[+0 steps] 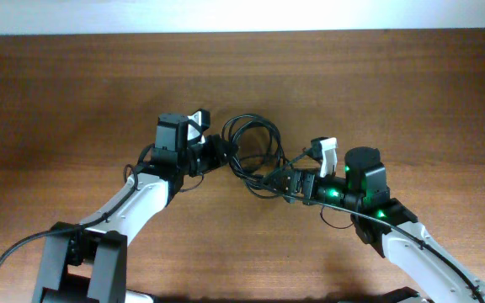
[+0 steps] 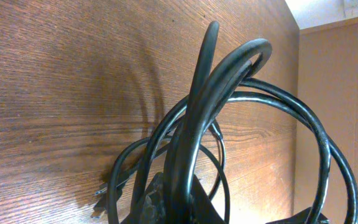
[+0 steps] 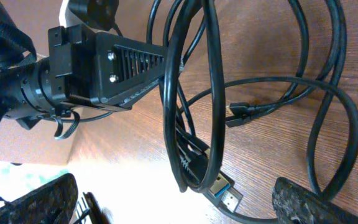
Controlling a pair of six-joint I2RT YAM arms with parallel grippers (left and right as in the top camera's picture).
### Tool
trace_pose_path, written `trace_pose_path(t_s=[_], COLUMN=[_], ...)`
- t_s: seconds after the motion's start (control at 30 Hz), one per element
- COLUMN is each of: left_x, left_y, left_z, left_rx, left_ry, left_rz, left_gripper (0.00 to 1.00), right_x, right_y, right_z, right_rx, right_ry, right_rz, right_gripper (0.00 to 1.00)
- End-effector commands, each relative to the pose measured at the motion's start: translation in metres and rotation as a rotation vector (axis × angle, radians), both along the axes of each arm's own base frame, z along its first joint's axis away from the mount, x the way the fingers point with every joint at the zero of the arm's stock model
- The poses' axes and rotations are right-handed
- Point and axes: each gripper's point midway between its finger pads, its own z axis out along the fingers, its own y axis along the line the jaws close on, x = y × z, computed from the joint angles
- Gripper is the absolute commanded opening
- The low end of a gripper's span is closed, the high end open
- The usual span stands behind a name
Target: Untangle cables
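Left tool [image 1: 216, 155] clamped on cables [image 2: 191, 143]; right tool [image 3: 173, 186] spread open. Close it on strand near plug [image 3: 225, 198], pull slowly outward along desk [image 1: 394, 84].

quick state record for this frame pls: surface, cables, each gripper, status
surface: wooden table
cables: black cables in one tangled bundle of overlapping loops, mid-table between the arms
left: left gripper looks shut on the cables, with loops rising off the wood
right: right gripper open at the bundle's right edge, fingers spread wide either side of the strands
plug: metal-tipped plug lies between the right fingers
status: not yet untangled
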Motion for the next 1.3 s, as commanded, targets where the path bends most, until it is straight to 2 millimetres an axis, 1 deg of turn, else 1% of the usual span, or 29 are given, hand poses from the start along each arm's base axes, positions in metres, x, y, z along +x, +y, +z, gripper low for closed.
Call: trace_pose_path(t_s=[0.0,0.03,0.13,0.23,0.33,0.43,0.57,0.67,0.83,1.0,1.13,1.27], left_x=[-0.001,-0.003,-0.011,-0.017,-0.018,-0.02,-0.02,-0.019,-0.015,-0.015,-0.013,-0.016], left_y=[-0.003,-0.006,-0.019,-0.026,-0.027,-0.03,-0.03,-0.03,-0.023,-0.019,-0.013,-0.015], left_z=[0.002,0.003,0.016,0.024,0.025,0.028,0.029,0.029,0.03,0.034,0.034,0.036], left_rx=[-0.017,-0.033,-0.11,-0.139,-0.144,-0.162,-0.165,-0.165,-0.165,-0.201,-0.212,-0.23], left_ry=[0.001,0.003,-0.007,-0.049,-0.056,-0.06,-0.064,-0.067,-0.07,-0.055,-0.043,-0.032], left_rz=[-0.016,-0.032,-0.112,-0.186,-0.199,-0.218,-0.219,-0.218,-0.2,-0.201,-0.184,-0.194], left_gripper=[0.0,0.0,0.0,0.0,0.0,0.0,0.0,0.0,0.0,0.0,0.0,0.0], right_x=[0.0,0.002,0.006,0.008,0.009,0.008,0.005,0.004,0.001,-0.001,-0.002,-0.002], right_y=[0.004,0.001,-0.014,-0.024,-0.031,-0.044,-0.057,-0.061,-0.062,-0.063,-0.063,-0.062], right_z=[0.004,0.001,-0.02,-0.03,-0.037,-0.05,-0.062,-0.066,-0.07,-0.087,-0.105,-0.112], right_rx=[0.004,-0.013,-0.104,-0.153,-0.191,-0.261,-0.327,-0.35,-0.36,-0.385,-0.405,-0.408], right_ry=[-0.015,-0.008,0.049,0.07,0.085,0.121,0.155,0.167,0.184,0.233,0.277,0.29], right_rz=[0.023,0.001,-0.09,-0.139,-0.174,-0.229,-0.275,-0.289,-0.287,-0.28,-0.27,-0.266], right_gripper=[0.99,0.99,0.99,0.99,0.99,0.99,0.99,0.99,0.99,0.99,0.99,0.99])
